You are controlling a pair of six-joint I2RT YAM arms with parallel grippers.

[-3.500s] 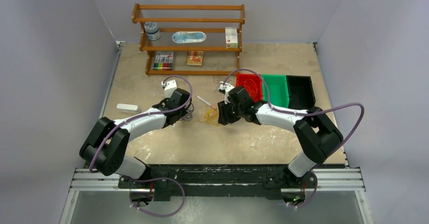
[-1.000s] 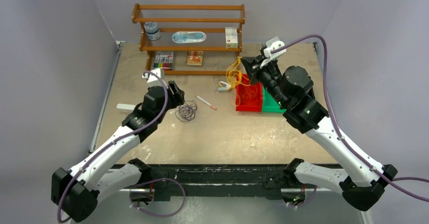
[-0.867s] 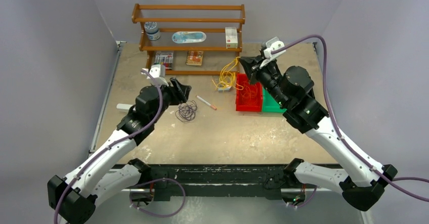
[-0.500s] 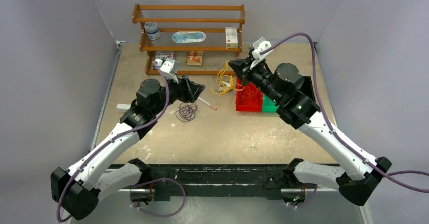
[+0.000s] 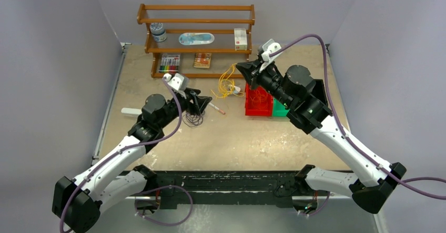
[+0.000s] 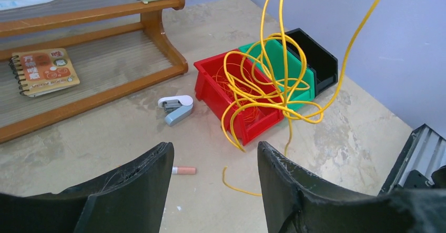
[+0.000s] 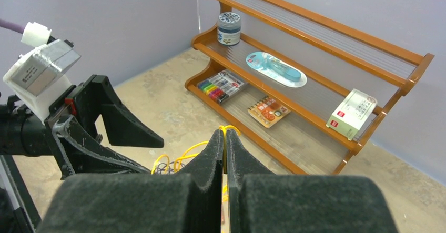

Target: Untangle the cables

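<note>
A red bin (image 5: 257, 110) sits on the sandy tabletop (image 5: 231, 143). A green bin (image 5: 280, 111) is pressed up against its right side, then a black bin (image 6: 321, 64). Behind the red bin, to the left, stands a wooden shelf (image 5: 195, 7). Left of the red bin lie a white clip (image 6: 176, 108), a pen (image 5: 214, 107), dark wires (image 5: 193, 119) and a white box (image 5: 131, 112).

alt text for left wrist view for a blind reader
A tangle of yellow cable dangles from above, beyond the open left gripper. Behind it sit a red bin, a green bin and a black bin; a wooden shelf stands at left.

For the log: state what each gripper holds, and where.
Right gripper pinches the yellow cable at a loop's top; left gripper, open, holds nothing.
</note>
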